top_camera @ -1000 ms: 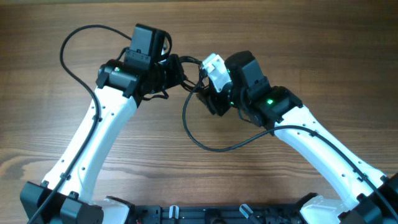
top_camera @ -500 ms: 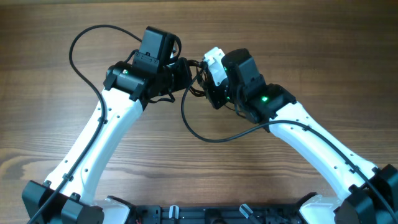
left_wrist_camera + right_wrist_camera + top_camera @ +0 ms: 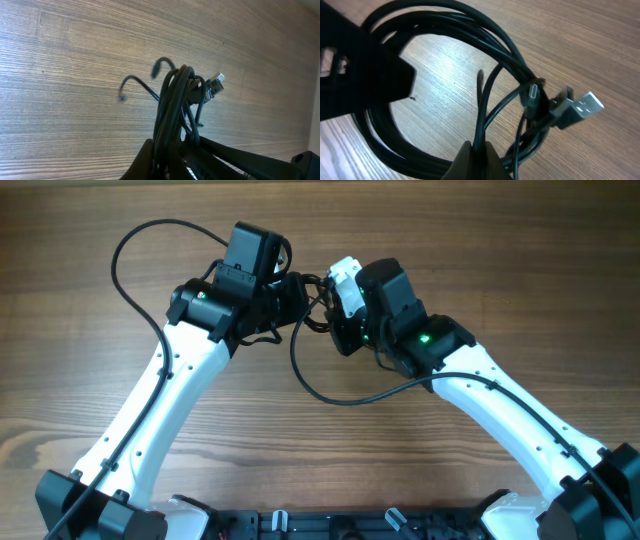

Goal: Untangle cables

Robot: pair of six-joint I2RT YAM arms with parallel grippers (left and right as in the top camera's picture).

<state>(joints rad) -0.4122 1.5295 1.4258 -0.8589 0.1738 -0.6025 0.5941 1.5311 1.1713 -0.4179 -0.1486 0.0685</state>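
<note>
Evidently the cables (image 3: 172, 105) hung bunched above the table (image 3: 80, 380) between the 2 arms. The left gripper (image 3: 161, 161) clamped the bundle as an anchor, while the right gripper (image 3: 477, 159) pinched 1 strand (image 3: 481, 100), likely to draw it free.

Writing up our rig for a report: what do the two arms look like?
The left arm and right arm have smooth white links, black joints and boxy black wrist ends. A black cable runs along each. A green light glows near the right wrist, which carries a white part.
</note>
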